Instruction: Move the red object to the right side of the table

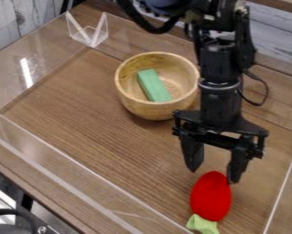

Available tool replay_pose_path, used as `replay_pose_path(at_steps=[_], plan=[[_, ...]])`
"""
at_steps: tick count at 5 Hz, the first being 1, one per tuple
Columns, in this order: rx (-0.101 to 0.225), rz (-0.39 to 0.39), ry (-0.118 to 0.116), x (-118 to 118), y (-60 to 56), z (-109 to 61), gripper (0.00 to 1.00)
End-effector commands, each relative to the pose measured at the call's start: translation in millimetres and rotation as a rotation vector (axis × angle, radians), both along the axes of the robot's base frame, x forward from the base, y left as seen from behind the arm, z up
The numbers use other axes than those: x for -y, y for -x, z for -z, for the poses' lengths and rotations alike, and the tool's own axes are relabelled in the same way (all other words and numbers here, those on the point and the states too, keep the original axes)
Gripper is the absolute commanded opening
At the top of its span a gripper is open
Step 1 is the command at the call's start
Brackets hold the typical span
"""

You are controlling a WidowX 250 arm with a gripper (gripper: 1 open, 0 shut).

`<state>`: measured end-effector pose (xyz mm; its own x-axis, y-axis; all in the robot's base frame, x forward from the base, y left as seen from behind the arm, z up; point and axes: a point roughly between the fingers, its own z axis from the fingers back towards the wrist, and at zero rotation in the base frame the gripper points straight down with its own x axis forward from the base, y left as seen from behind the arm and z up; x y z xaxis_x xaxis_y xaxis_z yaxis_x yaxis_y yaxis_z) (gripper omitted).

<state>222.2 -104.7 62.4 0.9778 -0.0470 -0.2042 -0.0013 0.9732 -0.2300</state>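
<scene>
The red object, a small strawberry-like toy with a light green stem end at its bottom, lies on the brown wood-grain table near the front right. My gripper hangs just above it, pointing steeply down. Its two black fingers stand spread wide, one to each side of the toy's top, and neither appears to grip it.
A wooden bowl holding a flat green block sits behind the gripper, left of the arm. Low clear acrylic walls border the table, with the right wall close beside the toy. A clear stand is at the back left.
</scene>
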Motion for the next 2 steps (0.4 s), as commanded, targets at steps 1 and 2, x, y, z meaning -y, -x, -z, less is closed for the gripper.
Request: replay_pose_path(at_steps=[1, 2], plan=[[0.051, -0.03, 0.011, -4.3, 2.8, -2.6, 1.0], [0.045, -0.071, 0.006, -11.1, 10.4, 8.4, 1.0]])
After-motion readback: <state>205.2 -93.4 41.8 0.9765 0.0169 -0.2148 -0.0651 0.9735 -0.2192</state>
